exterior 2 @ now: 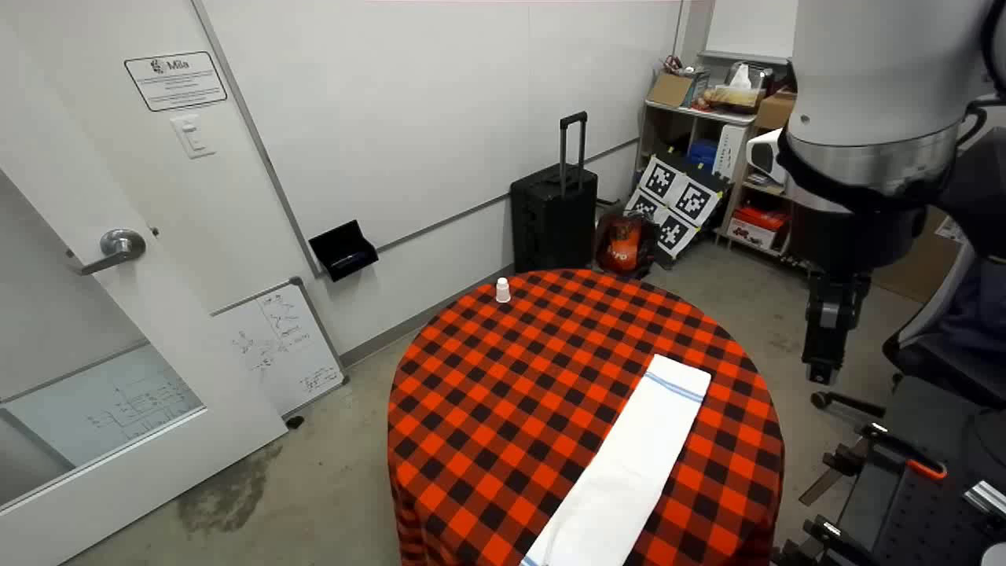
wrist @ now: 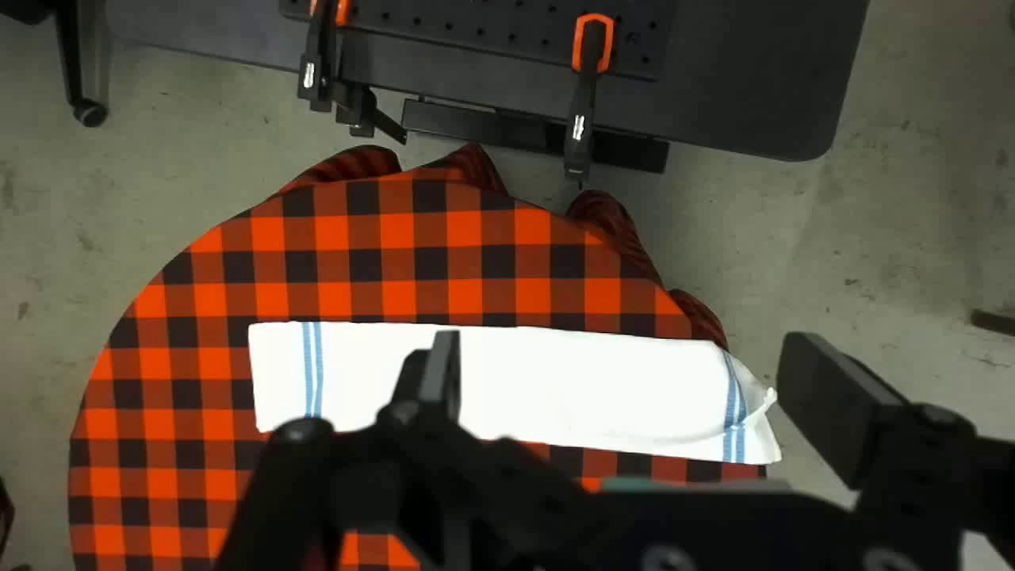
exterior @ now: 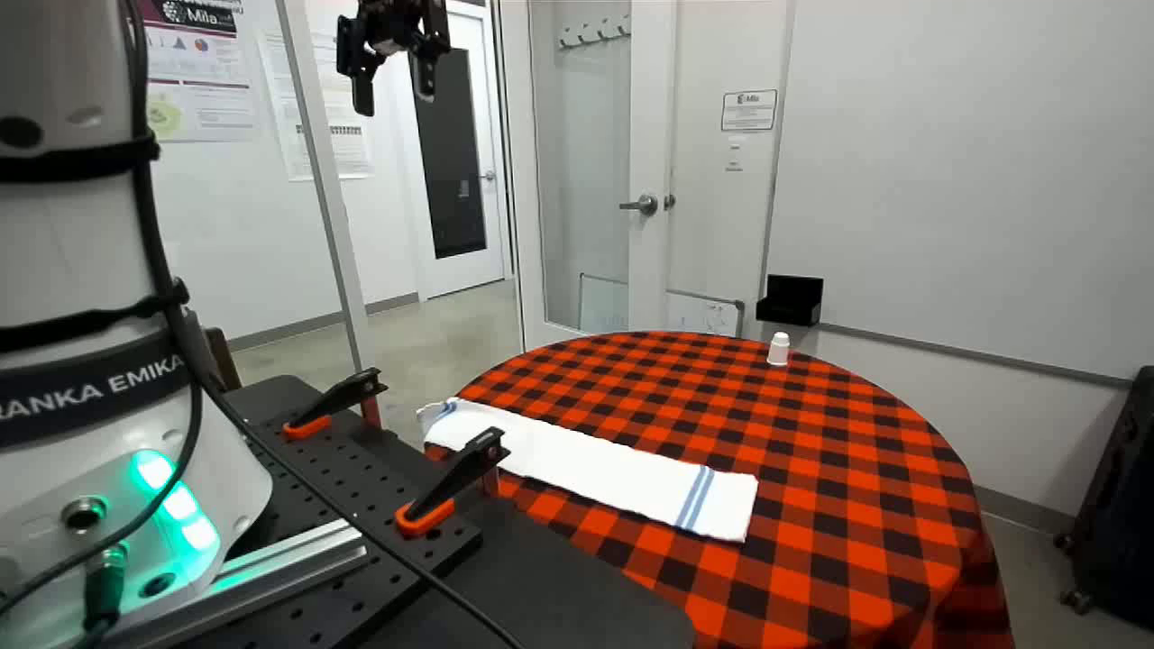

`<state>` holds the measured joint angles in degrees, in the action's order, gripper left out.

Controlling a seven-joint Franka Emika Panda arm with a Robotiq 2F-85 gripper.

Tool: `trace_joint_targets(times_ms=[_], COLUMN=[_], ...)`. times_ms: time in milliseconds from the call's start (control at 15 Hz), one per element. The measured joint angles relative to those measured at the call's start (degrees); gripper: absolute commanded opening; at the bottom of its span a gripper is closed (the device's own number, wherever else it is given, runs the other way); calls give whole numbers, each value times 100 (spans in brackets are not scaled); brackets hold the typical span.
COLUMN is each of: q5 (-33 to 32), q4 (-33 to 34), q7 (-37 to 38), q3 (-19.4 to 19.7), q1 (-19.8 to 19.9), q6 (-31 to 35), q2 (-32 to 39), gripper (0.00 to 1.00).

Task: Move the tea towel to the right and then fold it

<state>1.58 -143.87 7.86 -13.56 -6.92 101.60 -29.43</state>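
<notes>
Fingers (wrist: 833, 412) are spread wide, and the Robotiq gripper (exterior: 394, 93) is just hanging way up in the air, well clear of the tea towel (wrist: 587, 388). In the wrist view the towel shows through the gap: long white strip running pretty much 9 to 3 o'clock, blue stripes near both ends. The 9 o'clock end lies flat; the 3 o'clock end is kinda rumpled and pokes past the edge of the red-and-black checked tablecloth (wrist: 162, 381). Up toward 12 there's a black perforated plate (wrist: 492, 40) with two black-and-orange clamps (wrist: 583, 103) at its edge, one around 11, one between 12 and 1. Further out, in an exterior view, picture the tablecloth as the dial: a small white container (exterior 2: 503, 290) stands upright near its rim at 11, a black suitcase (exterior 2: 554, 224) with the handle up sits past the rim at 12, and there's a door lever (exterior 2: 122, 245) way off toward 10.
</notes>
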Motion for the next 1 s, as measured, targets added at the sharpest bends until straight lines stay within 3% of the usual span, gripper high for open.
trace_joint_targets(times_ms=[400, 733, 1000], q5=[-14, -818, -1521], q4=[0, 69, 224], q7=[163, 849, 1037], q3=[4, 64, 461], q1=[21, 477, 847], q6=[154, 1454, 2512], q2=[145, 1241, 2116], gripper=[100, 100, 100])
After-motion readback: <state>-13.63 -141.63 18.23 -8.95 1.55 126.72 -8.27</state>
